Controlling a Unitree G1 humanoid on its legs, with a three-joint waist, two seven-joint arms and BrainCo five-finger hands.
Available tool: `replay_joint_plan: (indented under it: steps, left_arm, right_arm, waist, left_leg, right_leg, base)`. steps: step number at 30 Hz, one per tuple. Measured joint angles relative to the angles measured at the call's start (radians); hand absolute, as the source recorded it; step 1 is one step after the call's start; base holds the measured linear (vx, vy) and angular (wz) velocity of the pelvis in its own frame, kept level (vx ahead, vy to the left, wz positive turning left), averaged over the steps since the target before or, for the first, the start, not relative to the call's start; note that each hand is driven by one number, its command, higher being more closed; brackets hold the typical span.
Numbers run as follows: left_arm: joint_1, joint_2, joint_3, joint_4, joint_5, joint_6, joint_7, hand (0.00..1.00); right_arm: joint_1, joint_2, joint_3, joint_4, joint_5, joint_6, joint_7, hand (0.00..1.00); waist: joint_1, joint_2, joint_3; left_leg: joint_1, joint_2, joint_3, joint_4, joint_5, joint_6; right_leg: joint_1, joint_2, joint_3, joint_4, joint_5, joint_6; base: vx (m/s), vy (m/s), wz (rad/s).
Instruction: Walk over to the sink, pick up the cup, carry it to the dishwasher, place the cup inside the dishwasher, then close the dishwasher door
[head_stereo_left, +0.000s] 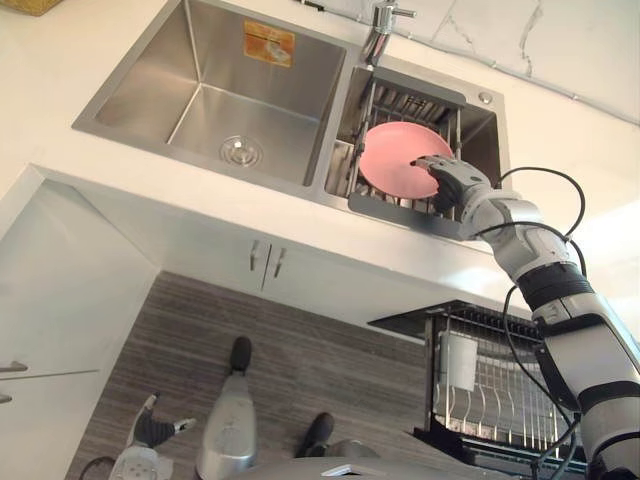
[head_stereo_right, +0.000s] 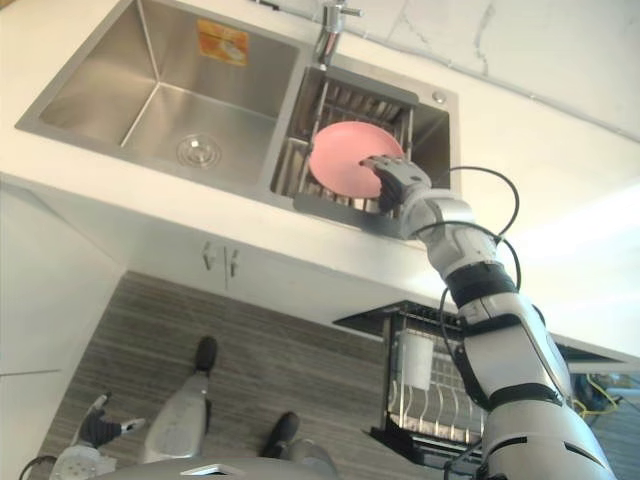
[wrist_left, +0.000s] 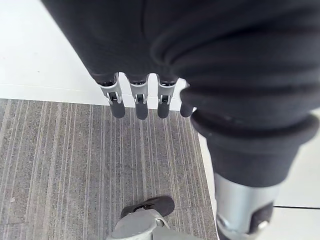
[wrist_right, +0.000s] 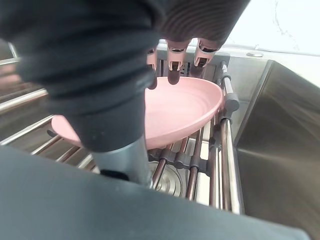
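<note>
Over the right basin of the sink (head_stereo_left: 200, 110), a pink dish (head_stereo_left: 395, 160) leans on the bars of a metal drying rack (head_stereo_left: 405, 212). It is a shallow dish rather than a cup, and it is what the right hand (head_stereo_left: 450, 178) has reached for. The fingers (wrist_right: 172, 72) are still open and reach out over its right part. The hand is not yet clamped on the dish.

The main risk, as I judge it, is a poor hold. If only fingertips catch the smooth rim, the dish could slip when lifted and drop onto the bars, or slide left along them. It could also catch on the rack's upright wires or knock the faucet (head_stereo_left: 380, 25) just beyond it.

A second risk is picking the wrong thing, since a white cup-shaped object (head_stereo_left: 458, 360) already stands in the pulled-out dishwasher rack (head_stereo_left: 490, 390), near and to the right.

The left hand (wrist_left: 137, 100) hangs low over the striped floor (head_stereo_left: 200, 340) with its fingers straight and apart, holding nothing.

An orange-and-yellow sticker (head_stereo_left: 268, 43) sits on the far wall of the left basin. Its print is too small to read.
</note>
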Motion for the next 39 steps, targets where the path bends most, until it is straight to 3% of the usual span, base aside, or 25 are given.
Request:
replay_joint_plan:
  steps: [30, 31, 39]
  left_arm:
    - [0.000, 0.000, -0.001, -0.001, -0.018, -0.007, 0.019, 0.00]
    - [0.000, 0.000, -0.002, -0.001, -0.018, -0.007, 0.019, 0.00]
    - [0.000, 0.000, -0.005, -0.002, -0.018, -0.015, 0.020, 0.00]
  right_arm:
    - [0.029, 0.000, 0.000, -0.040, -0.045, 0.001, -0.043, 0.00]
    - [0.030, 0.000, 0.003, -0.040, -0.045, 0.001, -0.043, 1.00]
    - [0.011, 0.000, 0.016, -0.046, -0.045, 0.002, -0.066, 1.00]
  waist:
    - [0.001, 0.017, 0.020]
    - [0.001, 0.017, 0.022]
    - [0.002, 0.017, 0.028]
  left_leg:
    - [-0.005, 0.000, 0.005, 0.000, -0.001, 0.001]
    - [-0.007, 0.000, 0.004, 0.000, -0.001, 0.001]
    - [-0.013, 0.000, 0.000, 0.000, 0.001, 0.001]
  right_leg:
    - [-0.008, -0.001, 0.003, 0.002, -0.003, -0.001]
    - [-0.009, -0.001, 0.002, 0.001, -0.003, -0.001]
    - [-0.014, -0.001, -0.002, 0.002, -0.004, -0.001]
  base:
    - [0.00, 0.000, 0.00]
    - [0.00, 0.000, 0.00]
    - [0.00, 0.000, 0.00]
